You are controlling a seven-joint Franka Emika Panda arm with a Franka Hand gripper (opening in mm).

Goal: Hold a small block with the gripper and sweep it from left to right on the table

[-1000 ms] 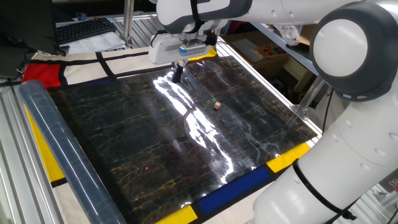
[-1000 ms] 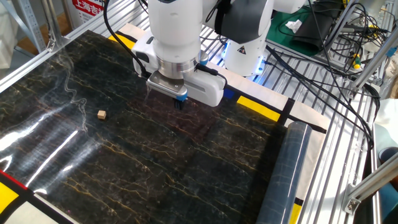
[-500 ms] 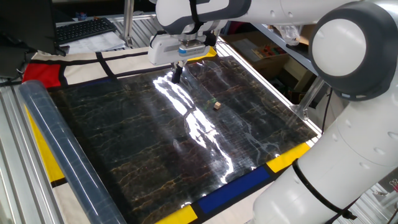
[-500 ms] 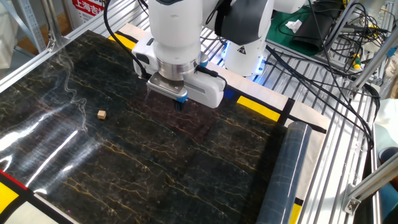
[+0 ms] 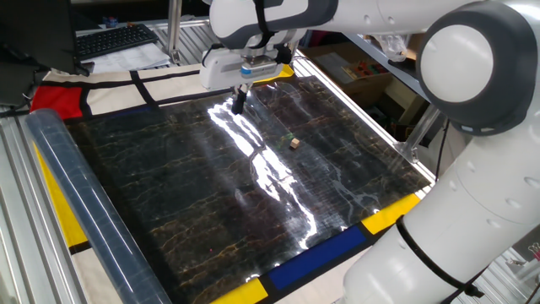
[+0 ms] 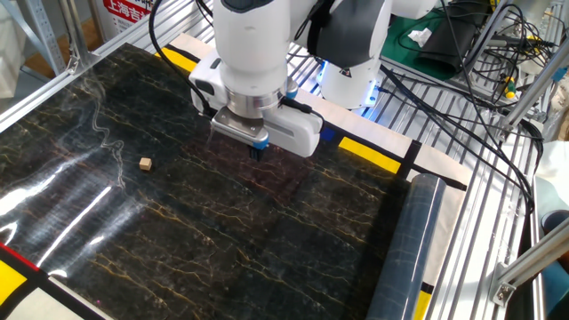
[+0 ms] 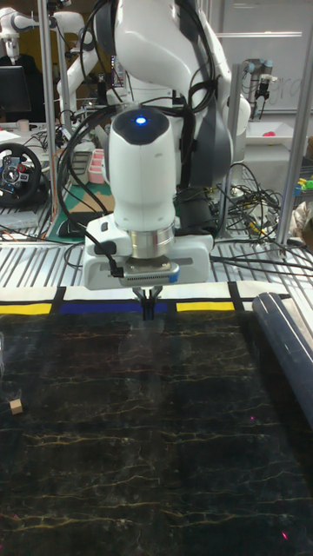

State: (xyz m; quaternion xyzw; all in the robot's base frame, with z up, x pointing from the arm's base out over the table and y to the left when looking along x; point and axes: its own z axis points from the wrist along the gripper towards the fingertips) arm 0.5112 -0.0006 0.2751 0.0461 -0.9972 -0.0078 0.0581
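Observation:
The small block (image 5: 294, 143) lies loose on the black marbled table (image 5: 169, 194), well apart from the gripper (image 5: 239, 105). In the other fixed view the small block (image 6: 144, 164) sits to one side of the gripper (image 6: 255, 153), with bare table (image 6: 222, 231) between them. The tall fixed view puts the small block (image 7: 15, 407) at the far left edge and the gripper (image 7: 149, 311) near the table's (image 7: 156, 434) blue and yellow border. The dark fingers hang close together well above the surface, with nothing visible between them.
A clear plastic roll (image 5: 76, 203) lies along one side of the table, also seen as the roll (image 6: 404, 249) and the roll (image 7: 287, 339). Aluminium framing and cables (image 6: 462, 80) surround the table. A keyboard (image 5: 114, 40) sits beyond the far edge.
The arm's wrist has shifted very slightly. The small block has not moved.

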